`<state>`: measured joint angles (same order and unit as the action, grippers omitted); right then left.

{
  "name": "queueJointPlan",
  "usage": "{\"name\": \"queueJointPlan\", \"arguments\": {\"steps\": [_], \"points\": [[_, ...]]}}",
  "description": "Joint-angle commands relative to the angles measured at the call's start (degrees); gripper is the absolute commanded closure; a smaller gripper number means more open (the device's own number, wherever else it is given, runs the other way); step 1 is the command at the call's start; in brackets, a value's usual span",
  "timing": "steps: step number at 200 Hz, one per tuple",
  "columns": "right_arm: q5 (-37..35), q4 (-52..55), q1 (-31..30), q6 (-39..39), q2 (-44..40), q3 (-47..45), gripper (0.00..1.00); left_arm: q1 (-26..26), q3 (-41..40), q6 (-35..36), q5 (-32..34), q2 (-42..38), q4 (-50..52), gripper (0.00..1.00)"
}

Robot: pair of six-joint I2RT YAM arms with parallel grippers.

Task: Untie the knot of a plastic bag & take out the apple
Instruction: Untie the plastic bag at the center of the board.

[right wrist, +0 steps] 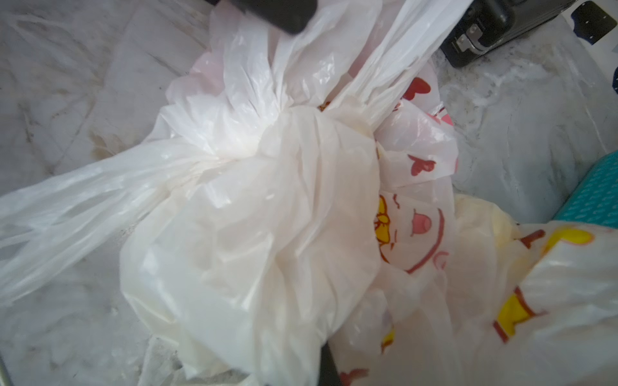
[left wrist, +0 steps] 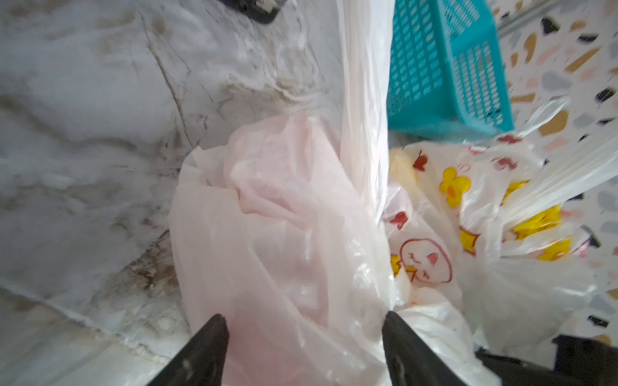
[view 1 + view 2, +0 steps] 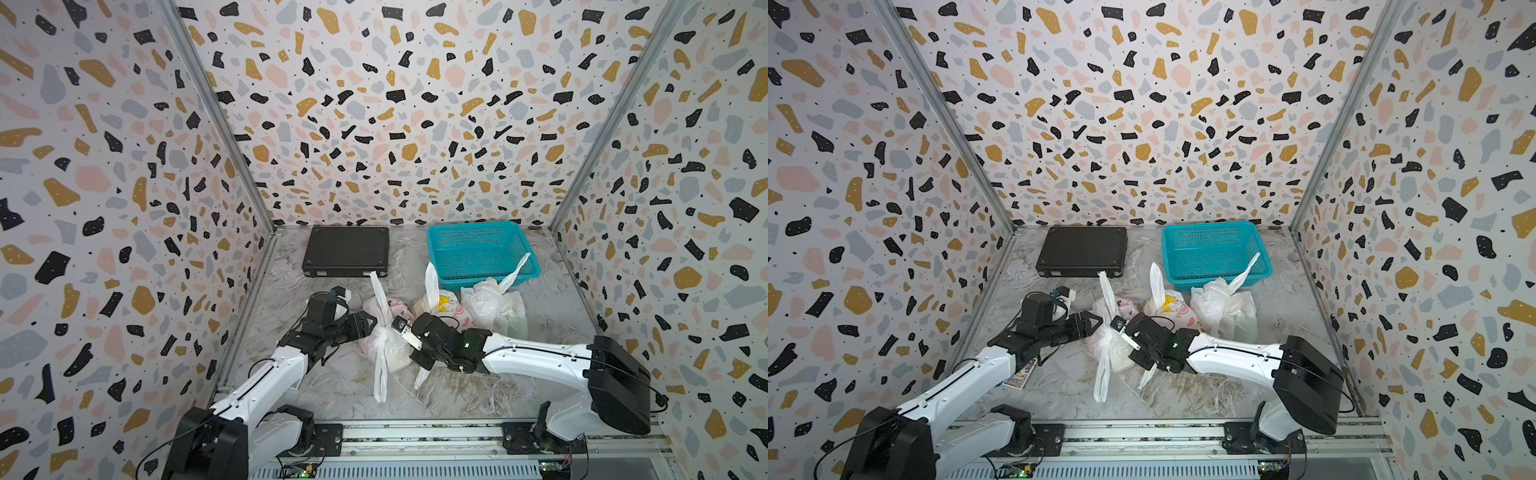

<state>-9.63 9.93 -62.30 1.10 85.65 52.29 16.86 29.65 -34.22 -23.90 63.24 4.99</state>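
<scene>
Item under inspection: knotted plastic bag [image 3: 388, 353], pale pink-white film, lying on the marble desk [image 3: 457, 395] at front centre, between the two arms. The knot [image 1: 264, 140] is tied. One handle strip trails toward the front edge; the other stands up toward the back. The contents do not show through the film, and no apple can be made out.

Left gripper [image 3: 371, 324]: level with the bag's left flank. In the left wrist view its jaws stand apart with the bag's bulging film between the black fingertips [image 2: 207, 347]. Whether they press on the film cannot be told.

Right gripper [image 3: 405, 332]: at the bag's right side, just beside the knot. Its jaws are clenched. One dark finger [image 1: 327, 366] shows at the edge of the right wrist view, against the film. Whether any film is nipped cannot be told.

Surroundings: a printed bag [image 3: 442, 305] with yellow flowers lies just behind, touching the first. A plain white bag [image 3: 492, 305] sits against the front of the teal basket [image 3: 473, 226]. A black case [image 3: 347, 251] lies at the back left.
</scene>
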Motion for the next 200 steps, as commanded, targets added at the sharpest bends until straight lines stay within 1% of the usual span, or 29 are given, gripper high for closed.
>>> {"name": "queueJointPlan", "arguments": {"steps": [1,14,23,36,40,53,70,82,96,105,108,117,122,129,140,151,162,184,200], "points": [[0.1,-2.1,0.7,0.4,-2.3,-0.7,1.00,0.4,1.1,0.6,-0.9,0.1,-3.1,0.65],[-1.5,-1.7,1.1,-0.1,-2.9,-1.3,1.00,0.4,2.2,1.4,0.0,-0.7,-1.1,1.00],[-2.6,-1.2,1.8,-1.0,-3.9,-2.1,1.00,0.4,3.2,1.8,2.2,-2.0,1.4,1.00],[-2.4,-1.7,2.6,-2.5,-6.3,-4.2,1.00,0.1,4.5,2.3,6.5,-4.4,4.9,1.00],[-2.4,-1.8,4.9,-3.1,-7.1,-4.8,1.00,-0.1,5.0,2.3,8.2,-5.1,7.0,1.00],[-3.4,-1.5,7.3,-5.4,-9.7,-6.7,1.00,-1.2,5.6,1.6,14.1,-8.5,10.9,1.00],[-4.5,-0.5,10.6,-8.9,-12.1,-8.6,1.00,-3.2,3.2,-1.1,19.5,-12.9,11.4,1.00],[-5.6,1.0,10.9,-9.3,-12.6,-8.9,1.00,-3.7,0.8,-2.7,20.4,-14.6,9.4,1.00],[-3.7,3.0,10.9,-9.1,-13.3,-8.3,1.00,-3.7,-0.9,-4.1,18.2,-14.1,6.5,1.00],[-2.2,4.5,10.7,-8.6,-14.5,-7.8,0.91,-3.7,-1.1,-4.4,16.2,-12.9,5.8,1.00],[-1.6,5.2,10.4,-8.4,-15.0,-7.5,0.87,-3.7,-1.0,-4.4,15.8,-12.6,5.8,1.00],[-0.3,6.3,9.6,-7.0,-17.4,-6.8,0.69,-3.7,-0.8,-4.4,15.0,-11.8,5.8,1.00],[0.3,6.8,9.2,-5.9,-18.8,-6.8,0.61,-3.7,-0.7,-4.4,14.5,-11.6,4.3,1.00],[1.5,7.7,8.2,-4.4,-20.8,-6.3,0.53,-3.7,-0.4,-4.3,14.3,-11.6,4.1,1.00],[3.1,7.8,6.6,-2.7,-23.1,-5.6,0.42,-3.7,0.2,-3.9,14.3,-11.7,4.5,1.00],[6.3,6.8,5.6,-1.3,-23.7,-4.8,0.40,-3.7,0.4,-3.8,14.2,-11.7,4.6,1.00],[9.1,4.2,5.3,-0.4,-22.2,-4.3,0.37,-3.7,0.4,-3.8,14.0,-11.8,4.4,1.00],[12.7,2.7,5.2,1.3,-12.6,0.7,0.36,-3.7,0.0,-4.2,13.6,-11.6,3.5,1.00],[10.9,3.2,5.3,2.6,-5.5,4.7,0.36,-3.7,0.1,-4.2,13.2,-11.2,3.4,1.00]]}}
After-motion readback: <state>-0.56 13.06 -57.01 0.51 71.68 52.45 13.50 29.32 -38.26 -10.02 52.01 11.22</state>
